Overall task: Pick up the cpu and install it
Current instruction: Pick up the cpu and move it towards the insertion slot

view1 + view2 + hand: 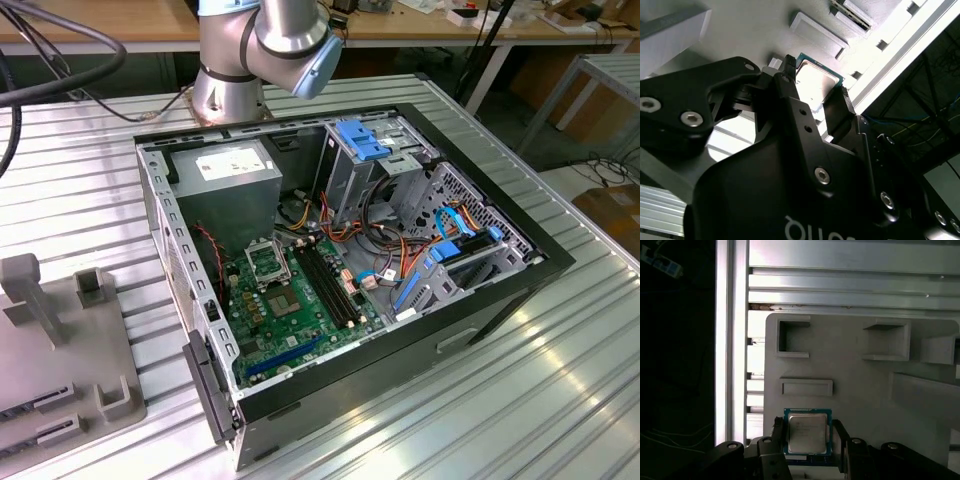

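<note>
The cpu (807, 432), a small square chip with a pale silver top and green rim, lies between the two black fingers of my gripper (808, 436) over a grey fixture tray (865, 390). In the second wrist view the cpu (818, 82) sits in the same way inside the gripper (816, 80), with a finger against each of two opposite edges. I cannot tell whether the chip rests on the tray or is lifted off it. In the exterior view the green motherboard (300, 315) lies in the open computer case (420, 340), with its silver-framed socket (268, 262) near the power supply.
The grey fixture tray (60, 350) with raised blocks sits at the exterior view's left on the ribbed metal table (520, 400). The arm's base (235, 70) stands behind the case. Cables and blue drive brackets (450, 250) crowd the case's right half.
</note>
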Motion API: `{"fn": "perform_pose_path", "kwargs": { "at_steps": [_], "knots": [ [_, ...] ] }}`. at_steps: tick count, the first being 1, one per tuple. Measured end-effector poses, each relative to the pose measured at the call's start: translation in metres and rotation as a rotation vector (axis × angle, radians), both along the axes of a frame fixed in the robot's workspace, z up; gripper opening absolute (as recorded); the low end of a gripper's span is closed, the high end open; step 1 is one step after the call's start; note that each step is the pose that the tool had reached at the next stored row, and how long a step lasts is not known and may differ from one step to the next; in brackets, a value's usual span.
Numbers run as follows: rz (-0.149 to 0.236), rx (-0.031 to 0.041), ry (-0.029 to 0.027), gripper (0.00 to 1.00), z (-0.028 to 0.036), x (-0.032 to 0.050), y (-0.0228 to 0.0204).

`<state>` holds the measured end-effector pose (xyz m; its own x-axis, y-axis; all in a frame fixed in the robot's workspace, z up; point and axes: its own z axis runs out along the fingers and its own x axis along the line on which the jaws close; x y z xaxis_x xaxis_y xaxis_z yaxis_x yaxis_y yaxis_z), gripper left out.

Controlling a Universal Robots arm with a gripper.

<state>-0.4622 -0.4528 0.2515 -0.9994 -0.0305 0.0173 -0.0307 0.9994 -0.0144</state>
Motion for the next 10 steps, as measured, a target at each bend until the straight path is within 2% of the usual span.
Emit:
{"fn": "perform_pose_path", "kwargs": {
  "at_steps": [10],
  "knots": [
    [0.0, -0.0003, 0.0006, 0.47, 0.0056, 0.0, 0.0]
  ]
}}
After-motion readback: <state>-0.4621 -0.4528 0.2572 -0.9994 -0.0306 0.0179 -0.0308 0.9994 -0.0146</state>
